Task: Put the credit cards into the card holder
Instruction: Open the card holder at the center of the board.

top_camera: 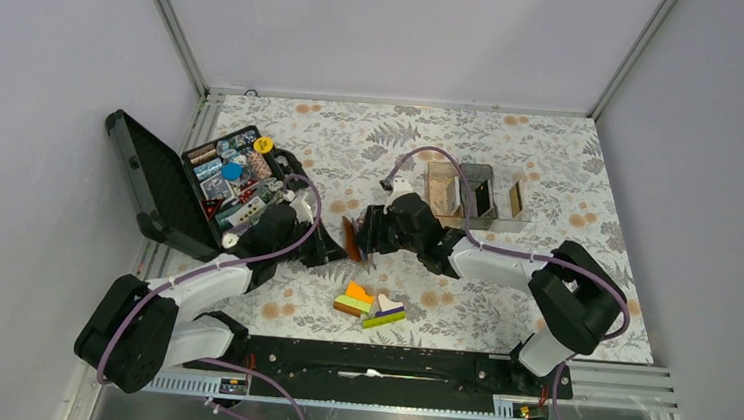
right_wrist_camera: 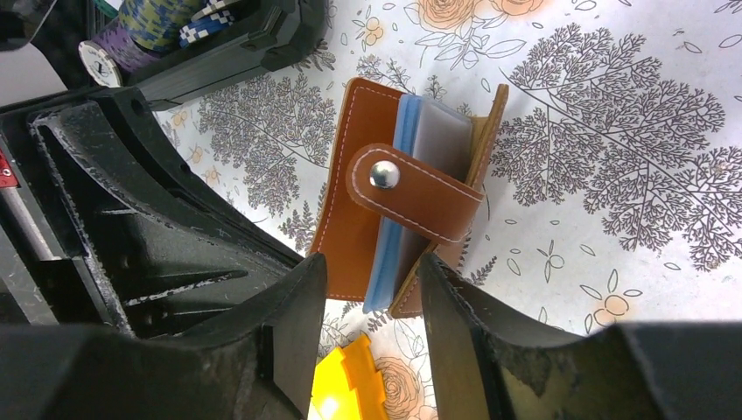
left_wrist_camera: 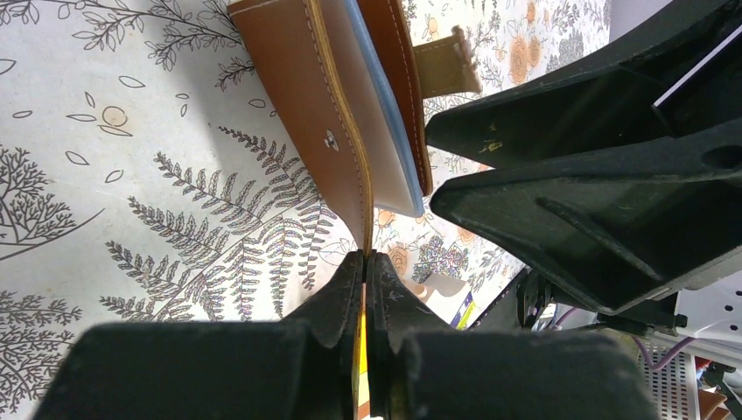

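Observation:
The brown leather card holder (top_camera: 351,236) is held up above the floral cloth between my two grippers. In the right wrist view the holder (right_wrist_camera: 350,201) has its snap strap (right_wrist_camera: 411,197) across a bluish card (right_wrist_camera: 394,227) and a grey card (right_wrist_camera: 442,140) that sit between its flaps. My left gripper (left_wrist_camera: 365,258) is shut on the edge of one leather flap (left_wrist_camera: 297,114); it also shows in the top view (top_camera: 330,249). My right gripper (right_wrist_camera: 374,271) is open, its fingertips at the holder's near end; in the top view it (top_camera: 368,238) is just right of the holder.
An open black tool case (top_camera: 164,189) with chips and small parts lies at the left. Clear and brown compartment boxes (top_camera: 470,193) stand behind the right arm. Orange, green and purple blocks (top_camera: 368,305) lie near the front. A yellow block (right_wrist_camera: 350,385) is below the right fingers.

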`<state>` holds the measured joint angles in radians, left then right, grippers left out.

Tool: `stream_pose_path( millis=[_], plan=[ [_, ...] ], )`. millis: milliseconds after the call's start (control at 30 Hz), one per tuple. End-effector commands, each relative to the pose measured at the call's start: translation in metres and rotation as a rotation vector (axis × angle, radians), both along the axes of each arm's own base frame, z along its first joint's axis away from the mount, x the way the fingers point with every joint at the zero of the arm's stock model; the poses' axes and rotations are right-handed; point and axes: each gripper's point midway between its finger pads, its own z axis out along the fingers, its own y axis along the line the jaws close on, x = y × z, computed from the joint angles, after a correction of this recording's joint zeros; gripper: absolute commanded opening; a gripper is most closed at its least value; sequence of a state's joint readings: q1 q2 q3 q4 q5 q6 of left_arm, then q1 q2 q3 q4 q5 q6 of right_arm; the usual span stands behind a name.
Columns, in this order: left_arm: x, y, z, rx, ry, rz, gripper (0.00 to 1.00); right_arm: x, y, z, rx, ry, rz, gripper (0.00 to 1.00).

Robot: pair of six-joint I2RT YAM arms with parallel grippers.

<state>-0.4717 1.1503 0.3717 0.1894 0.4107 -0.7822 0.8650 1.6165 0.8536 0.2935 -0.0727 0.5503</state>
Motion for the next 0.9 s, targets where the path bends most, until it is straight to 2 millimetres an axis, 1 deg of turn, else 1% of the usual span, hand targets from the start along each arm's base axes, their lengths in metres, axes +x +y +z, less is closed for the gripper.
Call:
stream_pose_path(
  millis=[0, 67, 167, 300, 500, 600, 700, 767, 867],
  plan=[
    [0.009, -0.007, 0.014, -0.021, -0.055, -0.024, 0.0, 0.002, 0.005, -0.008, -0.027, 0.006, -0.005, 0.49],
    [0.009, -0.007, 0.014, -0.02, -0.054, -0.023, 0.0, 0.002, 0.003, -0.009, -0.036, 0.009, -0.014, 0.46],
    [0.01, -0.006, 0.013, -0.012, -0.05, -0.017, 0.0, 0.003, -0.004, -0.007, -0.064, -0.003, -0.046, 0.47],
    [0.01, -0.004, 0.011, 0.001, -0.043, -0.007, 0.0, 0.008, -0.018, 0.006, -0.095, -0.041, -0.098, 0.51],
    [0.011, -0.003, 0.012, 0.005, -0.043, -0.004, 0.0, 0.012, -0.042, 0.008, -0.161, -0.061, -0.183, 0.52],
    [0.01, -0.003, 0.012, 0.007, -0.042, -0.003, 0.0, 0.01, -0.048, 0.019, -0.145, -0.074, -0.203, 0.52],
    [0.01, -0.003, 0.013, 0.009, -0.045, -0.006, 0.0, 0.002, -0.041, 0.045, -0.069, -0.1, -0.149, 0.53],
    [0.01, -0.003, 0.013, 0.011, -0.046, -0.008, 0.0, -0.006, -0.031, 0.062, -0.016, -0.116, -0.093, 0.53],
    [0.01, -0.002, 0.014, 0.013, -0.047, -0.009, 0.0, -0.019, -0.011, 0.08, 0.032, -0.125, -0.011, 0.5]
  ],
)
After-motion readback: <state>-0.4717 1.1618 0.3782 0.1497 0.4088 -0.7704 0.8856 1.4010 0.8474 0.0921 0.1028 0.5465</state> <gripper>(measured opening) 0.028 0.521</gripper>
